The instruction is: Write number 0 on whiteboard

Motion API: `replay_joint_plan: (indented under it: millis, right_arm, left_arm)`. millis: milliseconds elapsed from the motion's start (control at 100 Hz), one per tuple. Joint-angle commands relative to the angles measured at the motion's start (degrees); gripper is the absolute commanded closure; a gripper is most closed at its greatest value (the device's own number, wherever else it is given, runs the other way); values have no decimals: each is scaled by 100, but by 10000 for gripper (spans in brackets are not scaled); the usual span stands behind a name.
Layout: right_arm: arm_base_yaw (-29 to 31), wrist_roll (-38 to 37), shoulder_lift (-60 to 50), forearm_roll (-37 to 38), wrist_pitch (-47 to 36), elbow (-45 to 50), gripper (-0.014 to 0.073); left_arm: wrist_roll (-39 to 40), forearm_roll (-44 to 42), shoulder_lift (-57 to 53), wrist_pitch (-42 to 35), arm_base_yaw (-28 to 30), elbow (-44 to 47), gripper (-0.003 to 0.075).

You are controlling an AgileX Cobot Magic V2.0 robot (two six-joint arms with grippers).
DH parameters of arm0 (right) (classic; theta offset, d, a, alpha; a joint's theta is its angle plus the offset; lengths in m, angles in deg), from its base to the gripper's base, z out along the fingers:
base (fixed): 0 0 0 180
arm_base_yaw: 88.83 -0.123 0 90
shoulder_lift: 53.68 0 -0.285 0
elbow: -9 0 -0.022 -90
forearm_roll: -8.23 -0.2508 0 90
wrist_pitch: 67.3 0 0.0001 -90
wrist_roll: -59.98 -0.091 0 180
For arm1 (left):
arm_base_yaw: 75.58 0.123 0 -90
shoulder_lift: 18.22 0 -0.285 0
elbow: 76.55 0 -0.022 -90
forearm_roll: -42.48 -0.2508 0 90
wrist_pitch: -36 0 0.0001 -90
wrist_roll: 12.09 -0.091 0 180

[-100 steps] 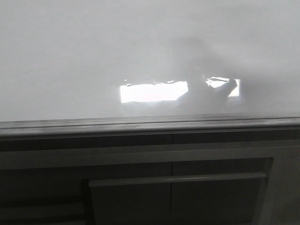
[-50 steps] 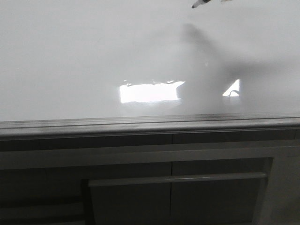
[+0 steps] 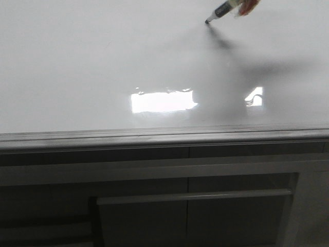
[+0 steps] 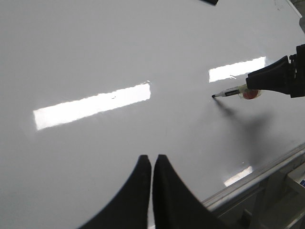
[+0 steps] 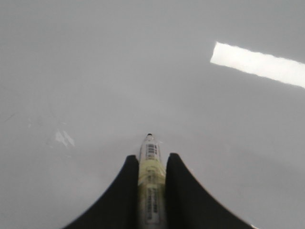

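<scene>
Right gripper (image 5: 151, 164): I see it clamping a marker (image 5: 150, 157), tip at the whiteboard (image 3: 92, 62).
Left gripper (image 4: 151, 164): jaws together, empty.

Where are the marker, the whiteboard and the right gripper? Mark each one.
marker (image 3: 222, 11): front view, on its labelled barrel behind the dark tip.
whiteboard (image 3: 77, 67): front view, on a bare stretch of its white surface.
right gripper (image 5: 151, 164): right wrist view, midway between its fingertips, where they clamp the barrel.
</scene>
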Motion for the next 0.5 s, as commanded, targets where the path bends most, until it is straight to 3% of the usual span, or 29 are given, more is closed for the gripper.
replay_joint_plan:
  millis: [0,250,490]
  right_arm:
    - [45,-1,9,-25,-395,-161,654]
    - [35,-1,162,-25,-237,-161,654]
    - [-376,-1,343,-25,-22,-161,654]
  left_arm:
    - [60,-7,73,-464,16,-132,740]
    - [60,-7,73,-464,16,-132,740]
    - [60,-7,73,-468,16,-132,740]
